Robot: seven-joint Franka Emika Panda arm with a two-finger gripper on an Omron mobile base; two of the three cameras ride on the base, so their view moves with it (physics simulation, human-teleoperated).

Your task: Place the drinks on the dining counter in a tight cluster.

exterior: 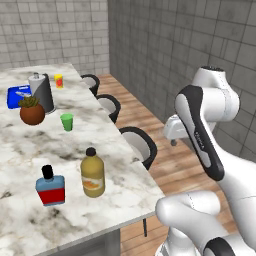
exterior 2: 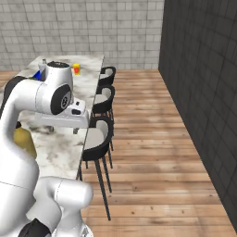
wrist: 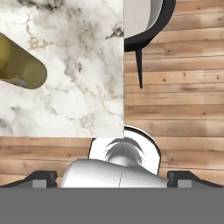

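1. We see the squat blue flask with a red label and black cap (exterior: 50, 188) standing upright near the front of the long white marble bench veined grey-brown (exterior: 22, 150).
2. Just beside it, on its right in the left base view, stands the taller amber bottle with a black cap (exterior: 93, 173), upright and apart from the flask; in the hand view the same amber bottle (wrist: 19, 65) shows at the left edge over the marble.
3. Farther back on the bench we find a small green cup (exterior: 67, 121), a round brown pot holding a green plant (exterior: 32, 112), a grey cylindrical canister (exterior: 42, 91), a flat blue box (exterior: 18, 96) and a small yellow and red cup (exterior: 59, 80).
4. Black bar stools with pale seats (exterior: 140, 144) line the bench's right edge over a wooden plank floor (exterior 2: 152, 152).
5. The white arm's hand (exterior: 176, 131) hangs by the bench's near right corner, above the arm's own base.
6. In the hand view the two dark finger tips (wrist: 41, 179) sit far apart at the bottom corners, so the jaws stand wide open, holding nothing.
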